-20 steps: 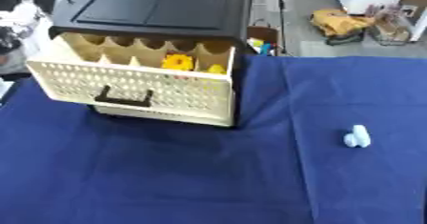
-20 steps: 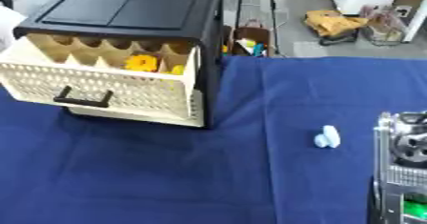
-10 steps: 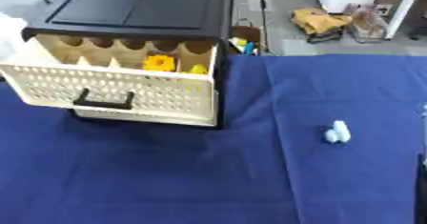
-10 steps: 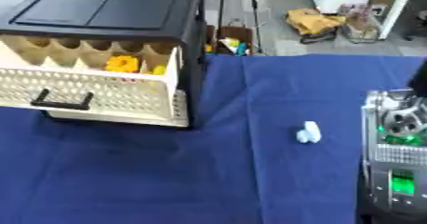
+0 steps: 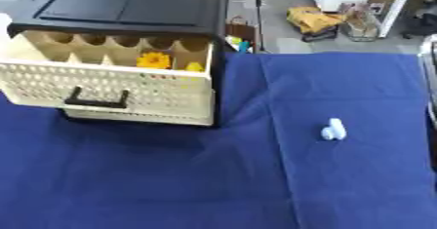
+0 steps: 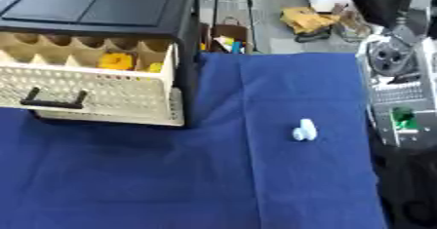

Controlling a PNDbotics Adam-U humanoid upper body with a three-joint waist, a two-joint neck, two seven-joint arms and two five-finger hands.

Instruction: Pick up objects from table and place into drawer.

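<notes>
Small pale-blue object lying alone on the blue cloth, well apart from the cream drawer. Drawer pulled open from the black cabinet, yellow items inside near its right end. Right arm along the right edge, silver and black; hand itself out of sight, state impossible to tell. Floor clutter beyond the table.

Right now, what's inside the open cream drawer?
The drawer holds yellow objects toward its right back, one flower-like and a smaller piece beside it. The perforated front wall hides the drawer floor nearer the front, so anything lying there cannot be seen.
</notes>
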